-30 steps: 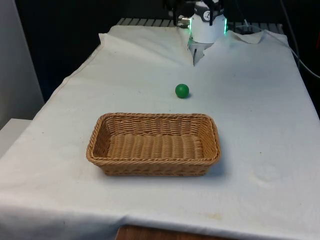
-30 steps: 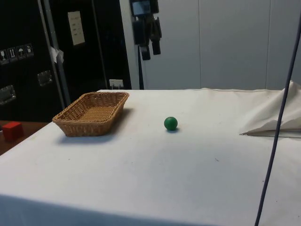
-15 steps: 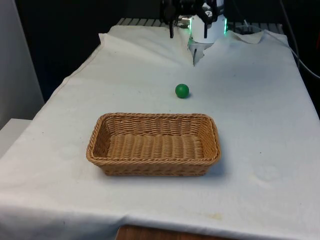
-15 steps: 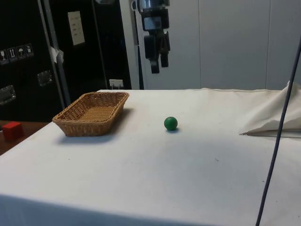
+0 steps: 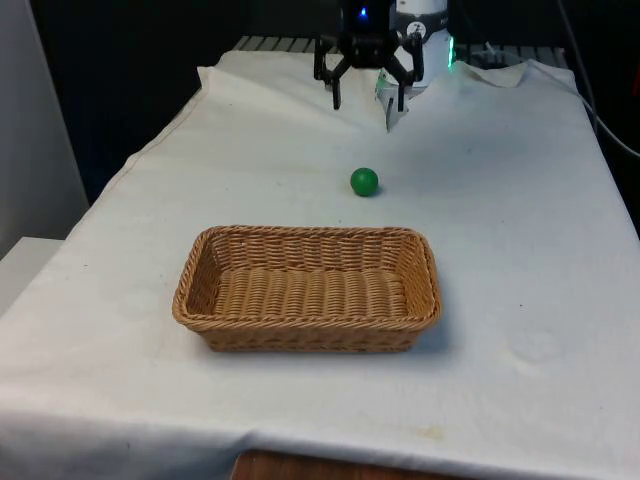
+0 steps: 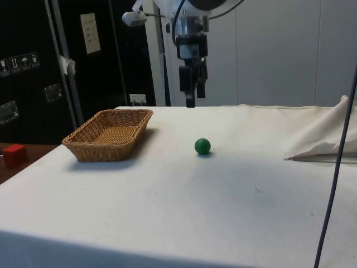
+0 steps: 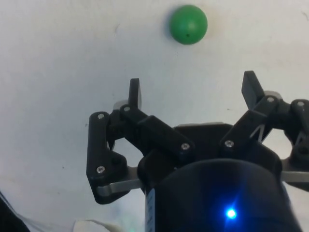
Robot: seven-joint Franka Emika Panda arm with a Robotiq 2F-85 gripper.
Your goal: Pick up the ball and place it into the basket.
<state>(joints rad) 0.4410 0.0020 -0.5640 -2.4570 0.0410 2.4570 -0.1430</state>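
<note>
A small green ball (image 5: 364, 181) (image 6: 202, 146) (image 7: 188, 24) rests on the white cloth, a little beyond the far rim of the wicker basket (image 5: 308, 288) (image 6: 110, 134). The basket holds nothing. My gripper (image 5: 368, 100) (image 6: 191, 99) (image 7: 192, 89) hangs in the air above the table, almost straight over the ball and well above it. Its two black fingers are spread wide, open, with nothing between them. In the wrist view the ball lies on the cloth ahead of the fingertips.
A rumpled fold of white cloth (image 5: 392, 105) (image 6: 323, 139) rises at the table's far end near the arm. A cable (image 6: 334, 167) hangs down at the side view's right. A small red block (image 6: 14, 154) sits off the table beside the basket end.
The gripper has come down from high above the table and slightly back towards the ball, now pointing its fingers downward. Ball and basket have not moved.
</note>
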